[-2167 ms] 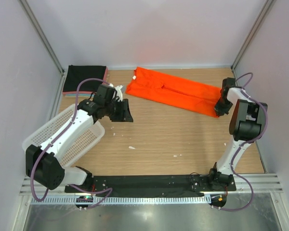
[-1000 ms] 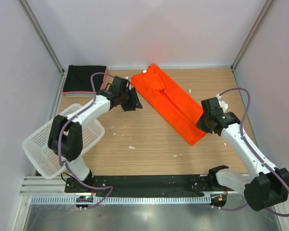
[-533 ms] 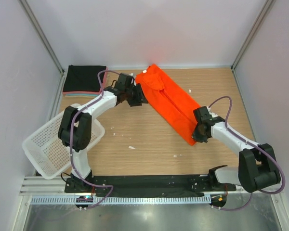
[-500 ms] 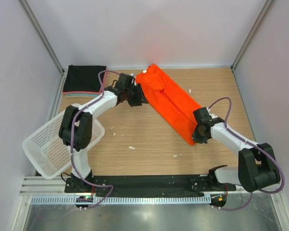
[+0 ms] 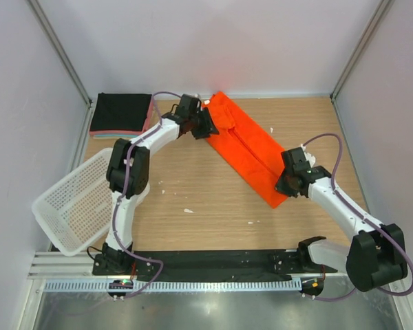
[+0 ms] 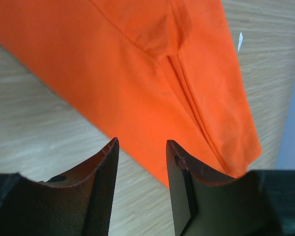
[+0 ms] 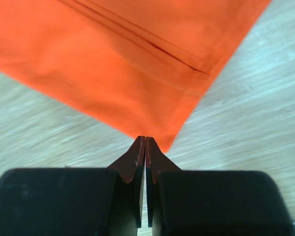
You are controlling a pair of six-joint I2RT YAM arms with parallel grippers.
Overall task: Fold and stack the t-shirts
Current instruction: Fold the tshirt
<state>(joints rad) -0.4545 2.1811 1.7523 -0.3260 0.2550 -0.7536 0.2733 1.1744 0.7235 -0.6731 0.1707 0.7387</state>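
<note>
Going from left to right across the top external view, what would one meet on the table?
white mesh basket → folded t-shirt stack → left tool → orange t-shirt → right tool

No writing, label, brand, number or sign can be read in any of the three views. A small white tag [image 5: 207, 102] at the far end of the bright orange-red cloth t-shirt [image 5: 251, 151] is too small to make out.
</note>
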